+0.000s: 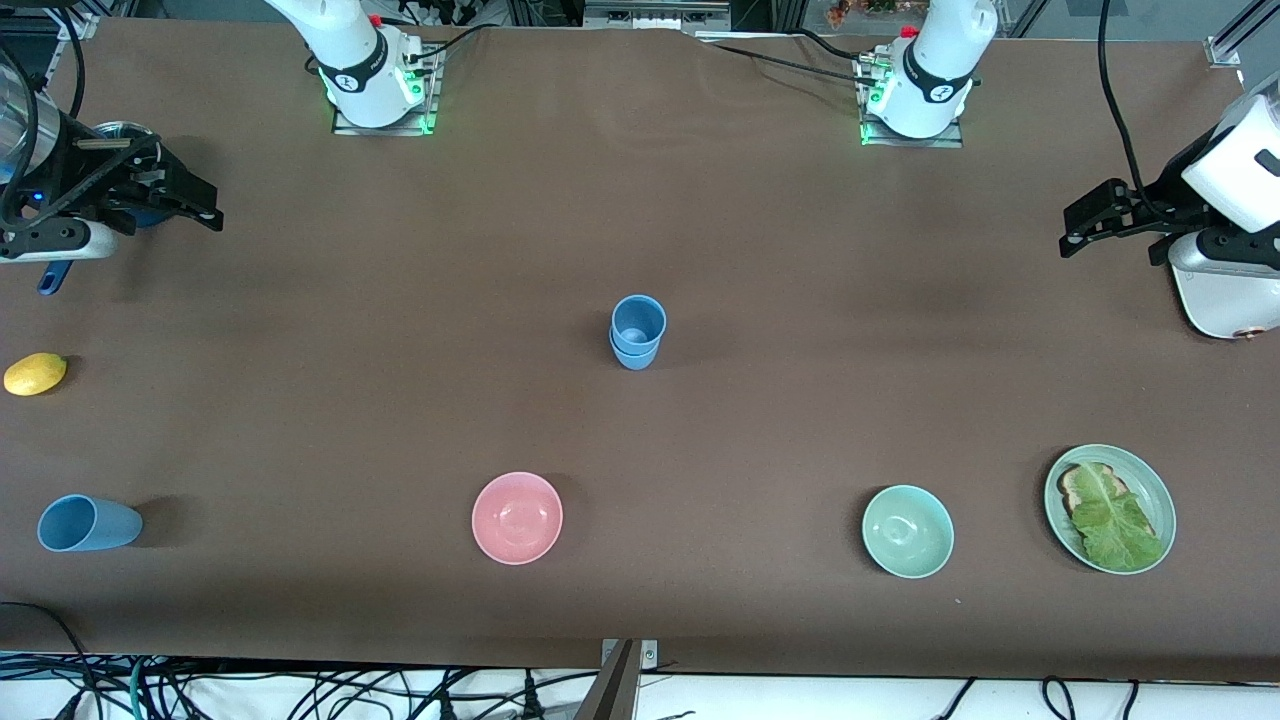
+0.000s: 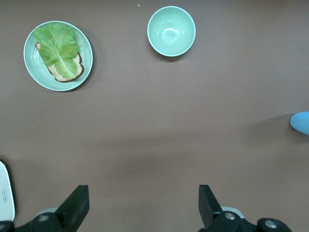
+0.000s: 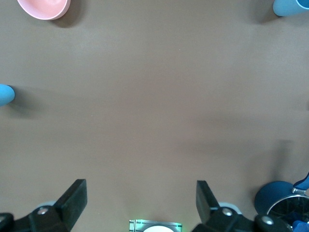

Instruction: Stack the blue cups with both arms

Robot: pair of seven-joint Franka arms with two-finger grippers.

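Note:
Two blue cups (image 1: 637,333) stand nested upright at the middle of the table. A third blue cup (image 1: 88,523) stands upright near the front edge at the right arm's end. My right gripper (image 1: 196,205) is open and empty over the right arm's end of the table. My left gripper (image 1: 1082,226) is open and empty over the left arm's end, beside the white toaster (image 1: 1225,285). The right wrist view shows open fingers (image 3: 72,198), the stack's edge (image 3: 5,94) and the third cup (image 3: 291,7). The left wrist view shows open fingers (image 2: 77,205) and the stack's edge (image 2: 301,122).
A pink bowl (image 1: 517,517) and a mint-green bowl (image 1: 907,531) stand nearer the front camera than the stack. A green plate with toast and lettuce (image 1: 1110,507) is at the left arm's end. A lemon (image 1: 35,373) and a blue-handled pot (image 1: 120,140) are at the right arm's end.

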